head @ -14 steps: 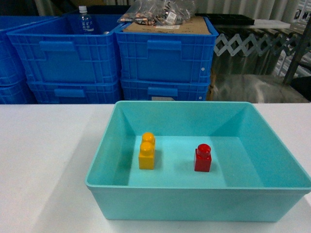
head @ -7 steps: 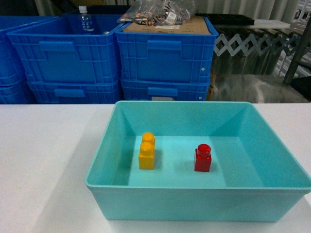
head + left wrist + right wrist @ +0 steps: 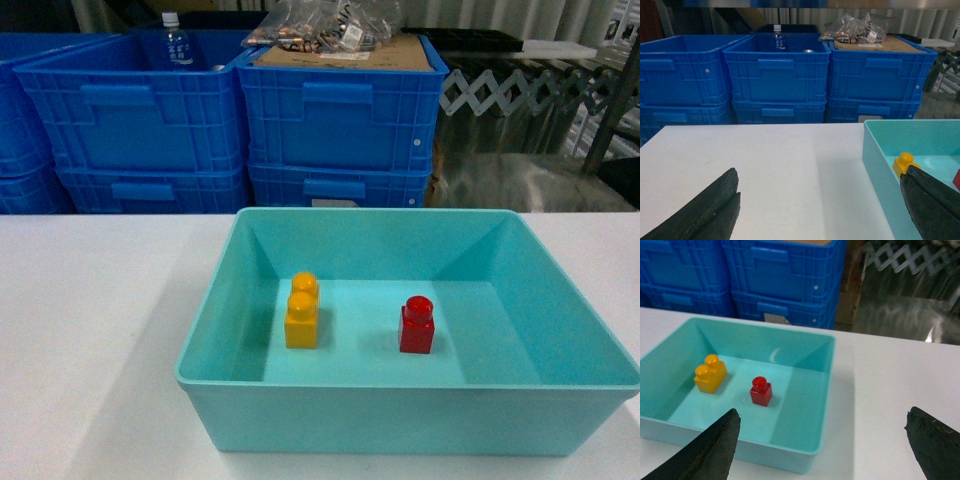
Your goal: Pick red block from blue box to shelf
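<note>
Red block (image 3: 417, 325): stands upright, stud up, on the floor of the blue box, right of centre in the head view; no wall touches it and nothing grips it.
Blue box (image 3: 210, 330): turquoise bin on the white worktop, near wall just beside the worktop's front edge in the head view; sloping walls, rolled rim, top open.
Yellow-orange brick (image 3: 302, 311): two-stud piece on the same floor, left of the red block, well apart from it, with bare turquoise floor between them.
Room inside box: bare floor on every side of the red block.
Left claw (image 3: 820, 210): fingers spread wide apart, holding nothing; it hovers above bare worktop just left of the box, one finger (image 3: 700, 210) low left, the other over the box's left rim.
Right claw (image 3: 822, 450): fingers spread wide, holding nothing; left finger (image 3: 705, 450) over the box's near wall, the other over open worktop to the right of the box.
Worktop (image 3: 90, 330): white, bare on the left of the box and on its right.
Blue crates (image 3: 340, 110): darker ribbed crates stacked behind the worktop's far edge; one carries cardboard and bagged parts, another holds a water bottle (image 3: 174, 42).
Shelf: I cannot identify it with certainty.
</note>
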Tool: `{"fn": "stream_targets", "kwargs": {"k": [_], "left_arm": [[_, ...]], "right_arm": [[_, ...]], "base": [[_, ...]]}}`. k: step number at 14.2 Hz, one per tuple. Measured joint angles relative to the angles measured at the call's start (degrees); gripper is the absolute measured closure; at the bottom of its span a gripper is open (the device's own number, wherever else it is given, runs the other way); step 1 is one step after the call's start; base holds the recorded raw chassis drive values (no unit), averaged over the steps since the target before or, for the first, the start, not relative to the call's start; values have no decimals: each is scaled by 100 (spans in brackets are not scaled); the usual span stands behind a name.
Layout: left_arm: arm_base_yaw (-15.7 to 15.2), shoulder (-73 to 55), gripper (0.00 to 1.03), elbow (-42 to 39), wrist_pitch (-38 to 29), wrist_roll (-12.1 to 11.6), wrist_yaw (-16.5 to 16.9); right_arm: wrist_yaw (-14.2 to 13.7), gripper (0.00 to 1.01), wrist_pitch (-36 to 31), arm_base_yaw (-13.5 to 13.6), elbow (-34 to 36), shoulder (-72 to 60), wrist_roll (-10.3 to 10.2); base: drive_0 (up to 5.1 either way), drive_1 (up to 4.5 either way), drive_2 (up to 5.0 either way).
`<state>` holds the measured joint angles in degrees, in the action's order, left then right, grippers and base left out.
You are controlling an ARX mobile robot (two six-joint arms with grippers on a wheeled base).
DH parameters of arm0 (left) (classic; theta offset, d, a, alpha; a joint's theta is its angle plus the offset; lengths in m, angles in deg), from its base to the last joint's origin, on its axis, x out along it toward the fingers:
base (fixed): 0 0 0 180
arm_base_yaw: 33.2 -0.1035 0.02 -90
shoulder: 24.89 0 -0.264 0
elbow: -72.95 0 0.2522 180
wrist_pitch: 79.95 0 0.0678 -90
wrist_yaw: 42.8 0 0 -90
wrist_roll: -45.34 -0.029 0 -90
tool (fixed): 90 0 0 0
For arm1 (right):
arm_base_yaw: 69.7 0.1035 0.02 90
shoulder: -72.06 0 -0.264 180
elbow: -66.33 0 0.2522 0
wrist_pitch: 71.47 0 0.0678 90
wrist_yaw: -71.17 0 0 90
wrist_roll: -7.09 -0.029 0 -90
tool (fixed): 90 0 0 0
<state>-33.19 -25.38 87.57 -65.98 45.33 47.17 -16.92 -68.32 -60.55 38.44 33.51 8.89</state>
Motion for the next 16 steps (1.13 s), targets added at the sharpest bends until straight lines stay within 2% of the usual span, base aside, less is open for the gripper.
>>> {"fn": "stream_targets", "kwargs": {"k": [3, 7, 10, 14, 16], "left_arm": [[0, 0, 5, 0, 0, 0, -2], [0, 0, 5, 0, 2, 0, 0], [0, 0, 5, 0, 2, 0, -2], [0, 0, 5, 0, 0, 0, -2], [0, 0, 5, 0, 0, 0, -2]], "right_arm": [[103, 3, -48, 516, -1436, -2544, -205], [142, 3, 378, 1097, -3429, -5191, -566], [-168, 3, 610, 1342, -4439, -6583, -531], [-570, 3, 951, 1410, -5501, -7855, -498], [-1005, 7, 1294, 1408, -6271, -8983, -546]], "base": [[0, 0, 0], [0, 0, 0], [0, 0, 0], [0, 0, 0], [0, 0, 0]]}}
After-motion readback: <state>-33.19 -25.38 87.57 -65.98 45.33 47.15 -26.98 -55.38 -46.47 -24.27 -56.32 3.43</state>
